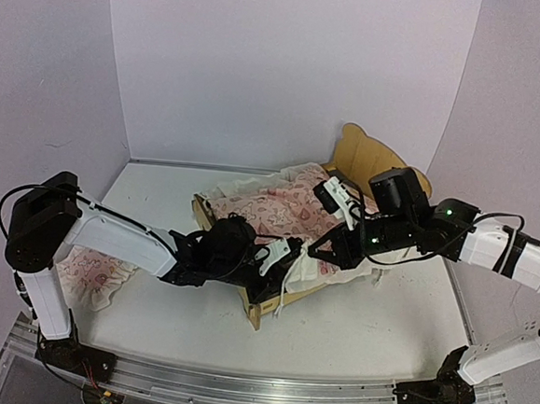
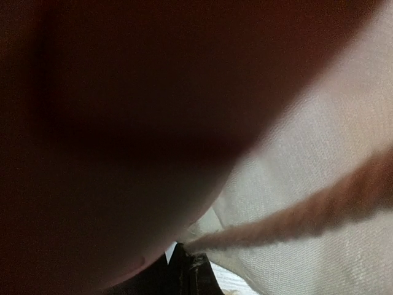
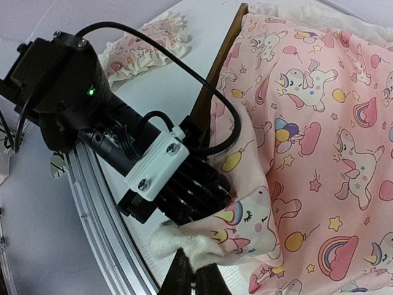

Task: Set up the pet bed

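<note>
The plywood pet bed (image 1: 260,311) stands mid-table, its wavy headboard (image 1: 366,152) at the back right. The pink unicorn blanket (image 1: 279,207) covers it and hides most of the mattress pad. My left gripper (image 1: 284,256) reaches in from the left at the bed's near corner and is shut on the blanket's edge; fabric (image 2: 319,160) fills most of the left wrist view above its fingertips (image 2: 195,273). My right gripper (image 3: 195,273) is shut on the blanket's white ruffled corner (image 3: 184,243), right next to the left gripper (image 3: 196,190). In the top view the right gripper (image 1: 322,250) is beside the left one.
The small pink ruffled pillow (image 1: 91,274) lies on the table at the left, beside the left arm; it also shows in the right wrist view (image 3: 147,43). A wooden side rail (image 3: 209,92) edges the blanket. White walls enclose the table on three sides.
</note>
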{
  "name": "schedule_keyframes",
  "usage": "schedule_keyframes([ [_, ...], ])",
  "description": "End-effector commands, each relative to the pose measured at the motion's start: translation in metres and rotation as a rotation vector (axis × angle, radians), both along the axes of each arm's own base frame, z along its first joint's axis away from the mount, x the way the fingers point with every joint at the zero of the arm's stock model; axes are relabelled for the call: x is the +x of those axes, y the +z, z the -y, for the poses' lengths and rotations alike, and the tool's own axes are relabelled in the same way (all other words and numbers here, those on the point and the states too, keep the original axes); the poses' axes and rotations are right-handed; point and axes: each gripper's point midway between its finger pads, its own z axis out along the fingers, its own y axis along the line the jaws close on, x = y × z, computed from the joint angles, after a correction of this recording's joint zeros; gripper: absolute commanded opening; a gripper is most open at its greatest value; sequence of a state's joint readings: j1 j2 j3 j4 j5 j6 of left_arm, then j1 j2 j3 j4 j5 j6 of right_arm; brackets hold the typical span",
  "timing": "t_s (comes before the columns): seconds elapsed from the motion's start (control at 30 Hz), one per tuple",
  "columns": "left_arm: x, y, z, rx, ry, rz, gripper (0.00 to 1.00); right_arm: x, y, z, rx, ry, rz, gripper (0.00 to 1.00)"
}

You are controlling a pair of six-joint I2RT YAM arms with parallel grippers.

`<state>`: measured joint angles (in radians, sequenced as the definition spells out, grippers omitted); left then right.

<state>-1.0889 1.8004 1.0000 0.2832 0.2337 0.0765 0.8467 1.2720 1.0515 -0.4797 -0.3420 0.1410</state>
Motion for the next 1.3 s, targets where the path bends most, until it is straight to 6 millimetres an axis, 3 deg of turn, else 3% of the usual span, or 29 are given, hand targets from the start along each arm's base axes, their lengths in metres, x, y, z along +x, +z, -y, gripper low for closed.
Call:
schedule_keyframes([
  [0.0,-0.005,-0.012,-0.003,0.058,-0.017,-0.055,0.00,0.016,0.013,-0.016,0.068,-0.115,-0.109,0.11],
  [0.1,-0.003,-0.019,-0.005,0.071,-0.013,-0.064,0.00,0.005,-0.001,-0.018,0.047,-0.119,-0.220,0.27],
  [0.2,-0.001,-0.024,-0.006,0.079,-0.014,-0.076,0.00,-0.009,-0.010,-0.014,0.009,-0.091,-0.291,0.35],
  [0.4,0.002,-0.026,-0.012,0.089,-0.012,-0.078,0.00,-0.014,-0.027,0.053,-0.220,-0.252,-0.240,0.62],
  [0.5,0.001,-0.024,-0.015,0.110,-0.019,-0.076,0.00,-0.015,-0.036,0.080,-0.280,-0.305,-0.236,0.67],
  [0.7,-0.005,-0.002,-0.018,0.092,-0.031,-0.088,0.05,-0.009,-0.043,0.084,-0.309,-0.312,-0.223,0.68],
  [0.97,-0.011,0.012,-0.021,0.097,-0.042,-0.129,0.32,-0.013,-0.056,0.074,-0.313,-0.255,-0.259,0.67],
  [1.13,-0.016,0.010,-0.017,0.099,-0.072,-0.167,0.36,-0.024,-0.086,0.068,-0.308,-0.225,-0.336,0.65],
  [1.27,-0.011,0.008,-0.017,0.130,-0.039,-0.178,0.39,-0.036,-0.107,0.047,-0.201,-0.143,-0.406,0.57],
])
